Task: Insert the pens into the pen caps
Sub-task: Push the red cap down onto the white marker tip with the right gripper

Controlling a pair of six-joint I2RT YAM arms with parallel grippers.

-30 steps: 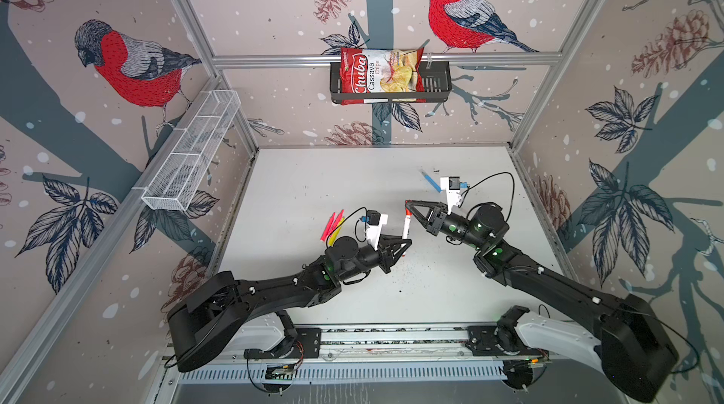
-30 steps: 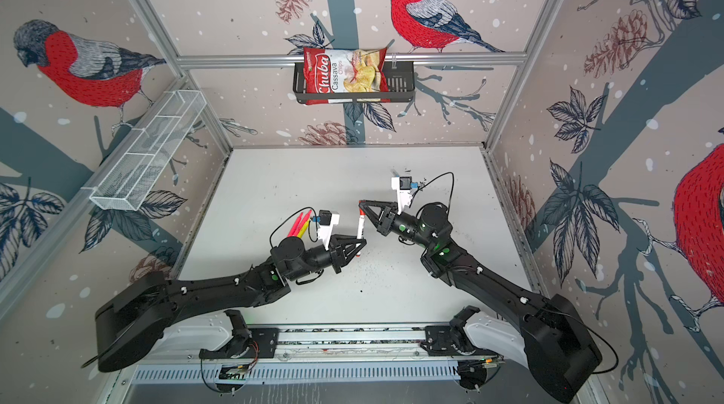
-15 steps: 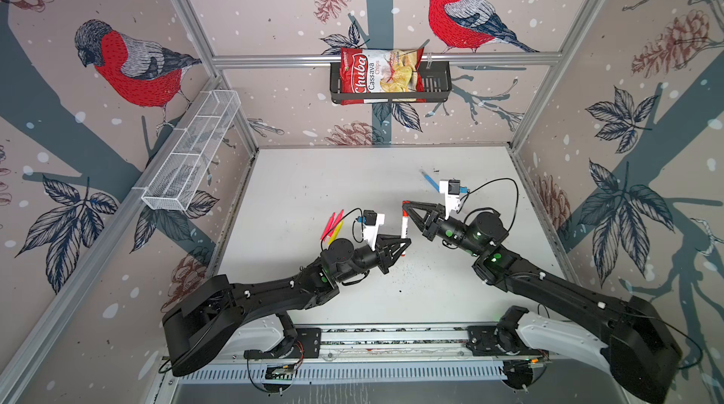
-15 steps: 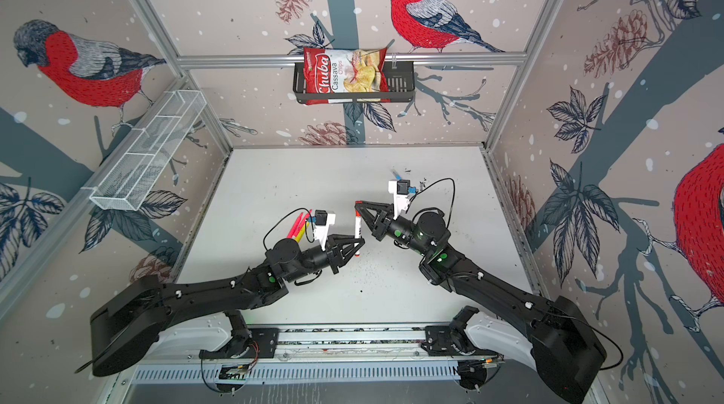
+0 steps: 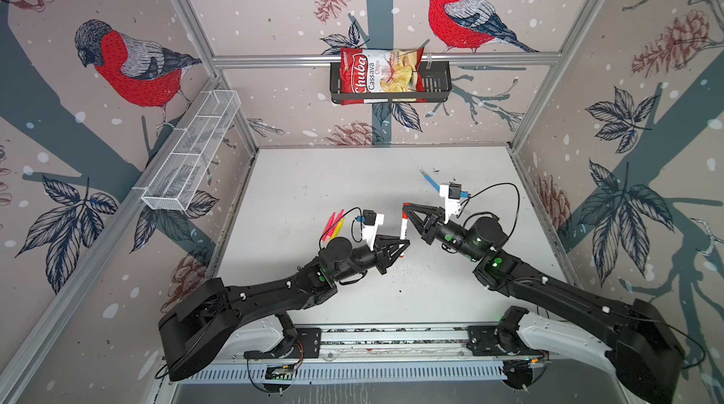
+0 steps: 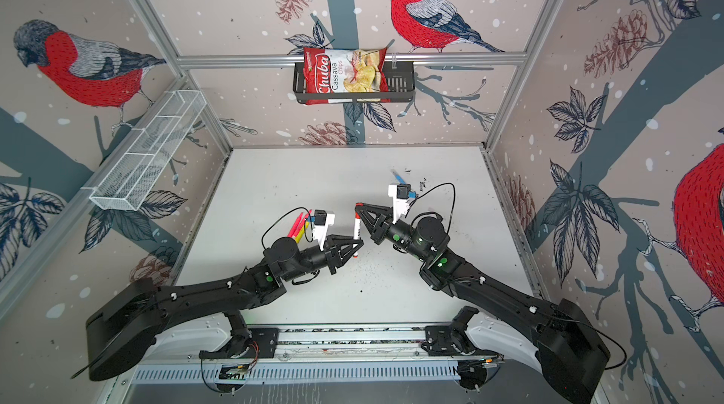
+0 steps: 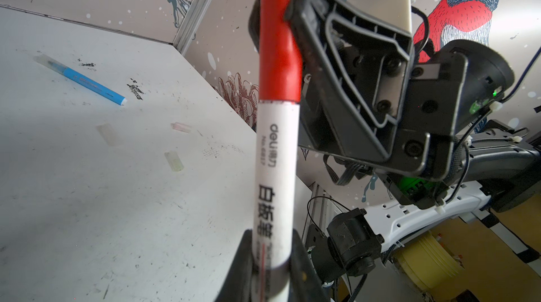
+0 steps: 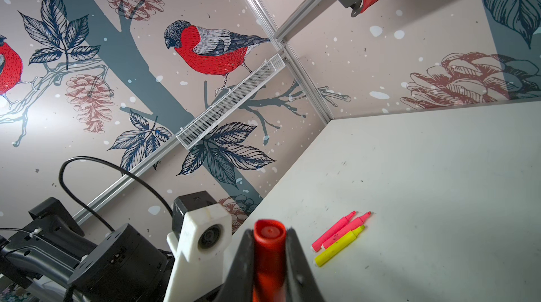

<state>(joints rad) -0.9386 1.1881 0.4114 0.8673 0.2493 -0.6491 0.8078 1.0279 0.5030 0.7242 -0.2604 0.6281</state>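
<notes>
A white-barrelled pen (image 5: 402, 230) (image 6: 356, 230) (image 7: 276, 168) stands nearly upright above the middle of the table, held at both ends. My left gripper (image 5: 405, 244) (image 6: 359, 244) (image 7: 270, 259) is shut on its lower barrel. My right gripper (image 5: 406, 208) (image 6: 357, 207) (image 8: 269, 252) is shut on the red pen cap (image 7: 279, 51) (image 8: 269, 242), which sits over the barrel's upper end. Two pink pens (image 8: 336, 231) (image 5: 332, 222) and a yellow pen (image 8: 339, 249) (image 5: 337, 228) lie together at the left. A blue pen (image 7: 87, 82) (image 5: 429, 180) lies at the back right. Three translucent pen caps (image 7: 109, 135) (image 7: 181, 127) (image 7: 174, 161) lie loose on the table.
A black wall basket (image 5: 437, 87) holding a chips bag (image 5: 378, 75) hangs on the back wall. A white mesh tray (image 5: 192, 155) is fixed to the left wall. Black specks (image 5: 407, 274) dot the white table (image 5: 313, 186). The arms' base rail (image 5: 391, 337) runs along the front edge.
Both grippers, with the pen between them, have drifted slightly to the left. Neither grip has changed.
</notes>
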